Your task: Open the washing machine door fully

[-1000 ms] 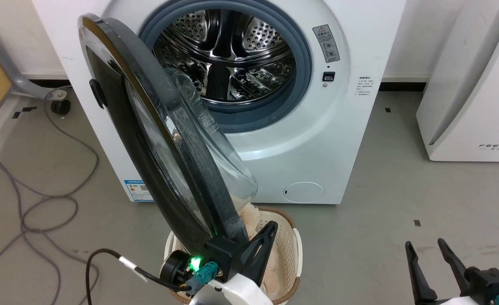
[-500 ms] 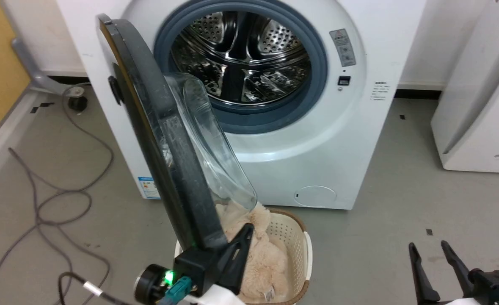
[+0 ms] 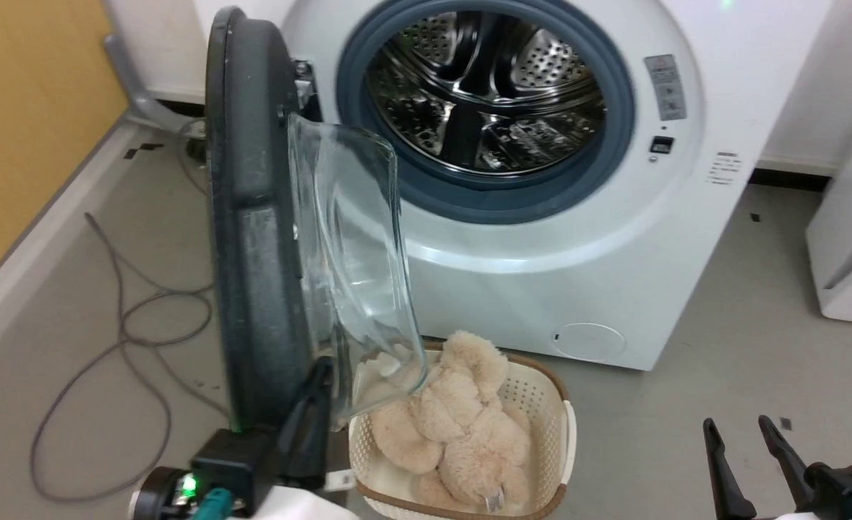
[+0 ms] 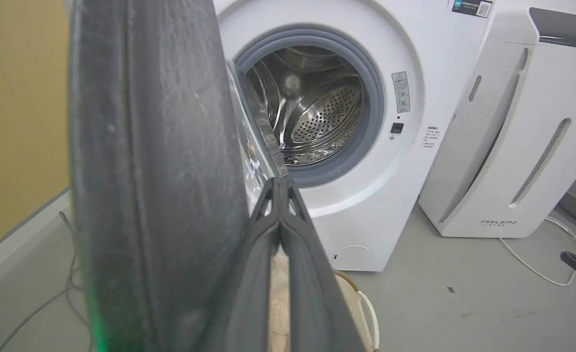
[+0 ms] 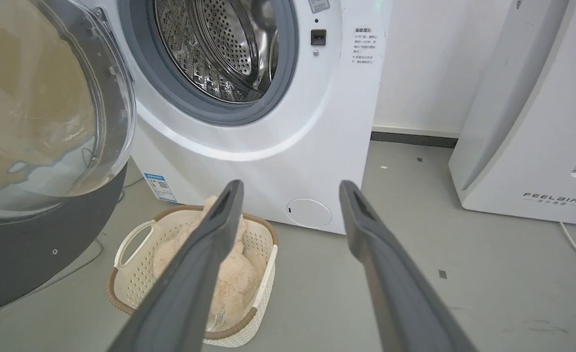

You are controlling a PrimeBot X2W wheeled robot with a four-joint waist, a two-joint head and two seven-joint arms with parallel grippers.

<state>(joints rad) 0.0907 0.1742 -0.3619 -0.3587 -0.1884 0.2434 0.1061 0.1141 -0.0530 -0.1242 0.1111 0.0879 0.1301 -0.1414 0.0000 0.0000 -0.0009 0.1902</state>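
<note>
In front of the big white washing machine (image 3: 541, 274), the washing machine door (image 3: 252, 217) stands swung out on the left side of the round hole. From the head view we see the door almost edge on. Its dark grey inner rim faces us, and its clear glass bowl (image 3: 353, 238) bulges out to the right. The hole is wide open. Inside it is the shiny steel drum (image 3: 491, 94) full of little holes, with a grey rubber ring (image 3: 469, 202) around it.

The left claw (image 4: 279, 182) is clenched tight, its two dark fingers pressed together with nothing between them. It lies right against the inner side of the door, low down, between the grey rim and the glass bowl.

The right claw (image 3: 736, 426) is released, with its two fingers spread wide and nothing in them. It hangs over the grey floor at the lower right, well apart from the door.

A cream basket (image 3: 556, 404) sits on the floor just in front of the machine, under the glass bowl. A fluffy tan soft toy (image 3: 462, 412) lies in it. A grey cable (image 3: 129, 318) loops on the floor to the left of the door. A tall white FEELBIRD box (image 5: 527, 122) stands to the right of the machine.
</note>
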